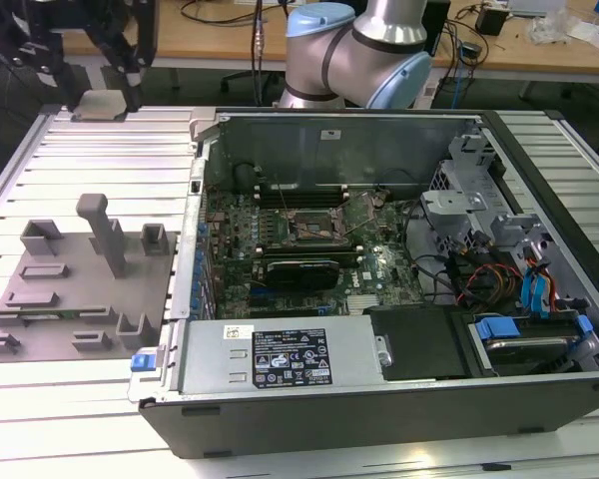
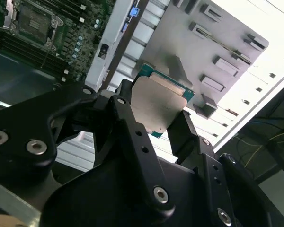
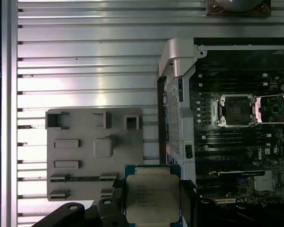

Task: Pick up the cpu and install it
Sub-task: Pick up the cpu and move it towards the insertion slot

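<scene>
Second wrist view has the fingers (image 2: 132,127) clenched on opposite edges of the cpu (image 2: 158,101), held above the worktop (image 3: 85,71) near the grey fixture (image 3: 94,127), well apart from the open socket (image 3: 235,111). You'll want it level and square to the socket. Its lid print is too faint to read.

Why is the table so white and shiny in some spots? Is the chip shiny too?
Second wrist view: glare turns the slatted table white, while the cpu looks softly lit. First wrist view: a bright band crosses the slats. Exterior view: the computer case is dim inside.
</scene>
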You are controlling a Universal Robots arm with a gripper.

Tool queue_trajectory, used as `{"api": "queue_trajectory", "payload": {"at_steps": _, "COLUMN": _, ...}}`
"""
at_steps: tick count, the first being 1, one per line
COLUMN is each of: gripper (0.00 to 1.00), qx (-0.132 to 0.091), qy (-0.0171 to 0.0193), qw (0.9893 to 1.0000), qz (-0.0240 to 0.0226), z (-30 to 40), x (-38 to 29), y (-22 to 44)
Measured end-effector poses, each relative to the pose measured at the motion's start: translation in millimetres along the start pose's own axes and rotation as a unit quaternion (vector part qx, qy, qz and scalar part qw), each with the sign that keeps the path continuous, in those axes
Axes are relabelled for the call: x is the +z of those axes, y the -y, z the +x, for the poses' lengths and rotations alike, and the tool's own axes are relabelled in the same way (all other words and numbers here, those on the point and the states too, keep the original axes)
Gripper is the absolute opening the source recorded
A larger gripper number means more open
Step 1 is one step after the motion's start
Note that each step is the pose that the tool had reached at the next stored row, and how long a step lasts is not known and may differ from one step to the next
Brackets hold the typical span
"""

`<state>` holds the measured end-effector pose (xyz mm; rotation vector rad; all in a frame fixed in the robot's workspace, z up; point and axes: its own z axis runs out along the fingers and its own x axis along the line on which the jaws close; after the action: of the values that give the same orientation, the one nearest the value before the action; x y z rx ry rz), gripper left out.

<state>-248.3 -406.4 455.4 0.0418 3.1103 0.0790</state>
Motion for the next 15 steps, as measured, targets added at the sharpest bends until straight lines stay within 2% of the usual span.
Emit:
{"api": "queue_trajectory", "payload": {"at_steps": 3, "gripper": 0.55, "qx": 0.0, "qy": 0.0, "qw": 1.0, "qz": 0.0, "z": -12.4, "x": 0.4, "y": -0.4}}
{"api": "queue_trajectory", "payload": {"at_steps": 9, "gripper": 0.55, "qx": 0.0, "qy": -0.0001, "qw": 1.0, "qz": 0.0, "z": -31.7, "x": 1.0, "y": -0.9}}
{"api": "queue_trajectory", "payload": {"at_steps": 10, "gripper": 0.55, "qx": 0.0, "qy": 0.0, "qw": 1.0, "qz": 0.0, "z": -37.6, "x": 1.2, "y": -1.0}}
{"api": "queue_trajectory", "payload": {"at_steps": 15, "gripper": 0.55, "qx": 0.0, "qy": -0.0001, "qw": 1.0, "qz": 0.0, "z": -55.3, "x": 1.8, "y": -1.5}}
